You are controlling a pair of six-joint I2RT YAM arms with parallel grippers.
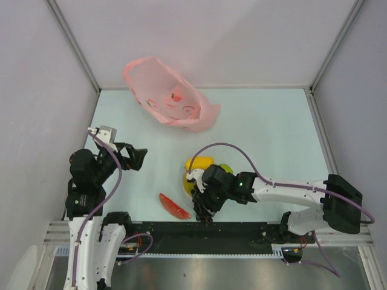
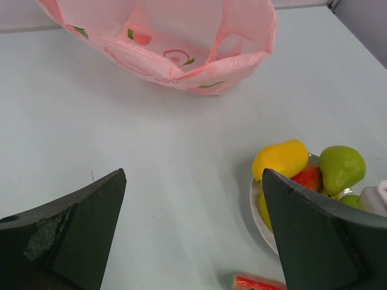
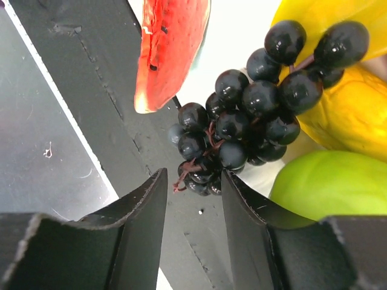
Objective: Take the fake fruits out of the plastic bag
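The pink plastic bag (image 1: pixel 169 99) lies at the back of the table, its mouth open toward the left wrist view (image 2: pixel 175 42). A white bowl (image 2: pixel 257 211) holds a yellow mango (image 2: pixel 281 158), a red mango (image 2: pixel 308 178) and a green pear (image 2: pixel 341 166). A watermelon slice (image 1: pixel 174 206) lies on the table in front of the bowl. My right gripper (image 1: pixel 202 211) is over the table's front edge, its jaws (image 3: pixel 193 175) closing on the lower end of the dark purple grape bunch (image 3: pixel 254 115). My left gripper (image 1: pixel 136 158) is open and empty (image 2: pixel 193 175), left of the bowl.
The black front rail (image 3: pixel 91 90) runs under my right gripper. White walls enclose the table on three sides. The right wrist view also shows the watermelon slice (image 3: pixel 169 48), yellow mango (image 3: pixel 344 121) and green pear (image 3: pixel 326 187) close by.
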